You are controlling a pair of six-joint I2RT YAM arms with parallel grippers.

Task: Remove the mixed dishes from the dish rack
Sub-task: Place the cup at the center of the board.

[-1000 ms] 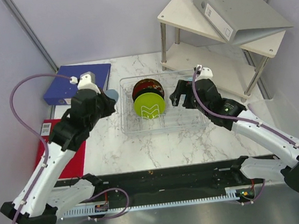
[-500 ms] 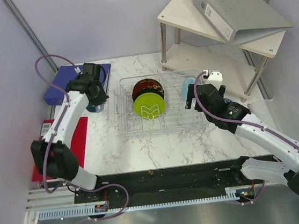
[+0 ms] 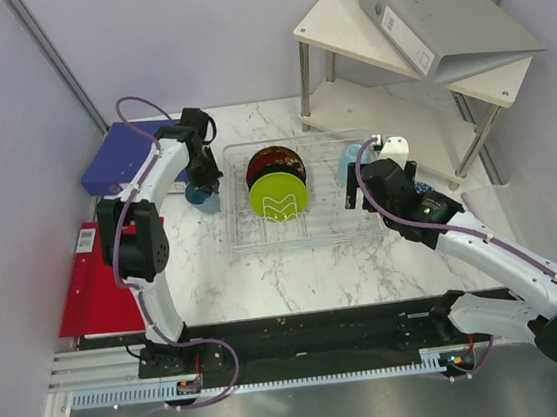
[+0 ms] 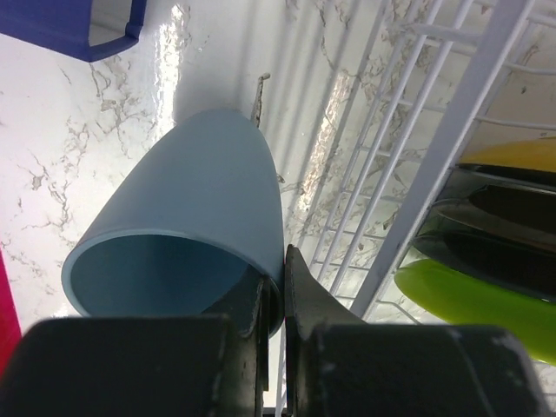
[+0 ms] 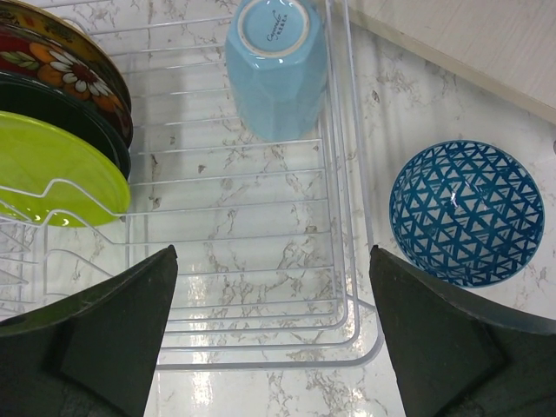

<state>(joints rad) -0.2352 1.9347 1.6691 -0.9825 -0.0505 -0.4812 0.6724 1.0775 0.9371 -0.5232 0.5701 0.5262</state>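
Note:
My left gripper (image 3: 202,182) is shut on the rim of a light blue cup (image 3: 199,193), held low just left of the clear dish rack (image 3: 307,233). In the left wrist view the cup (image 4: 191,208) is tilted and my jaws (image 4: 280,291) pinch its rim. My right gripper (image 3: 355,188) is open and empty over the rack's right end (image 5: 271,261). The rack holds a lime-green plate (image 3: 277,199), a black plate (image 5: 82,113) and a yellow-brown patterned plate (image 3: 271,159), standing upright. A second light blue cup (image 5: 276,65) lies upside down inside. A blue patterned bowl (image 5: 466,213) sits on the table right of the rack.
A blue binder (image 3: 117,156) and a red folder (image 3: 91,285) lie at the left. A white two-tier shelf (image 3: 381,51) with a grey binder (image 3: 448,13) stands at the back right. The rack's wire wall (image 4: 434,156) is close to the right of the held cup.
My left arm has lowered the light blue cup at the rack's left side. My right gripper has shifted slightly right, uncovering the cup in the rack.

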